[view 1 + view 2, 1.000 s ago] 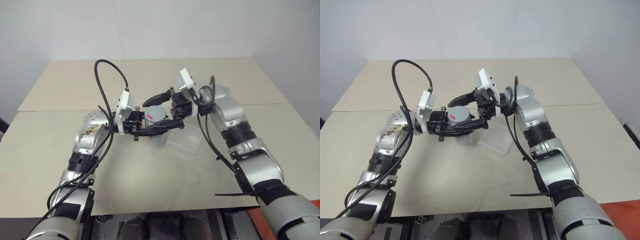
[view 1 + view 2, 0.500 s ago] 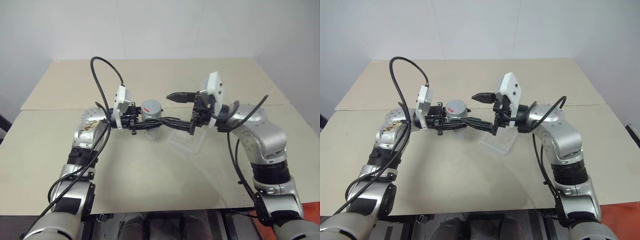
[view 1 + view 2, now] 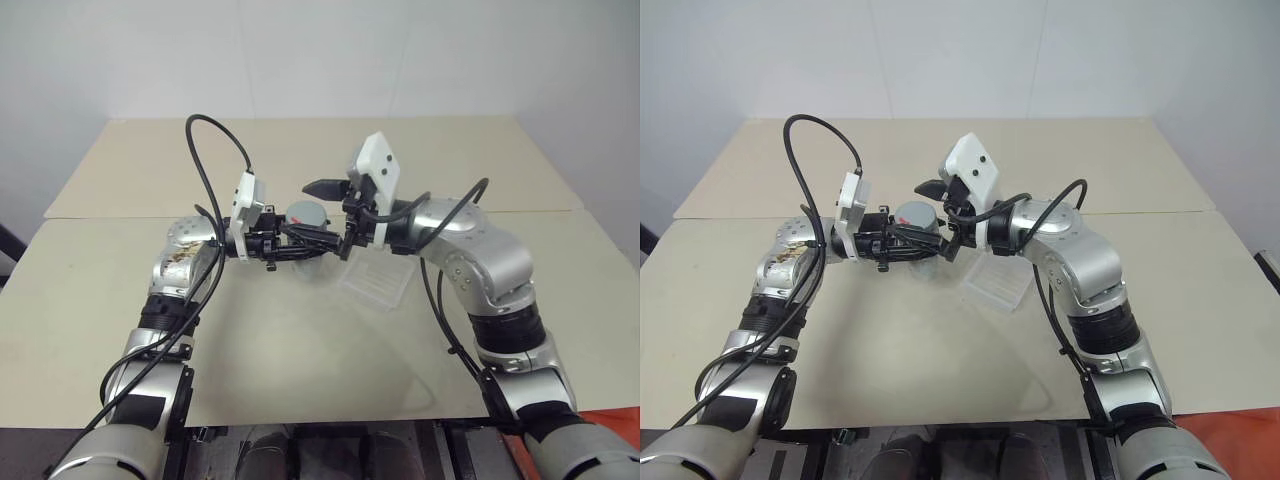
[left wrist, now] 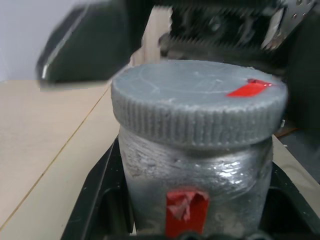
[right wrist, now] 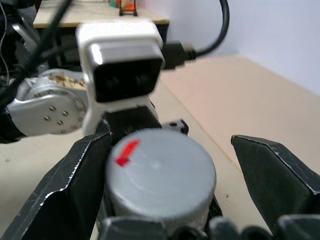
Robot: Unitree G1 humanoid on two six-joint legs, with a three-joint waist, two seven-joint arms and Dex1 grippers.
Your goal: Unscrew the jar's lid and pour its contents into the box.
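Left gripper is clamping the jar around its body, fingers closed tight on it, holding it upright in the air above the table, gripper lying level and pointing toward the robot's right. The grey ribbed lid with its red tape mark is sitting screwed on top, so unscrewing is not yet done.

Right gripper is coming in level from the opposite side, jaws spread wide, holding nothing. In the right wrist view its two black fingers are flanking the lid, one on each side, with a clear gap on the far side and the near finger close to the rim; contact is hard to tell.

Key relation: the jar's long axis is running vertical, the lid sitting between the open right jaws, which still need to close on its rim.

The clear box is lying on the table just beside and below the jar, toward the right arm's side, waiting for the pour.
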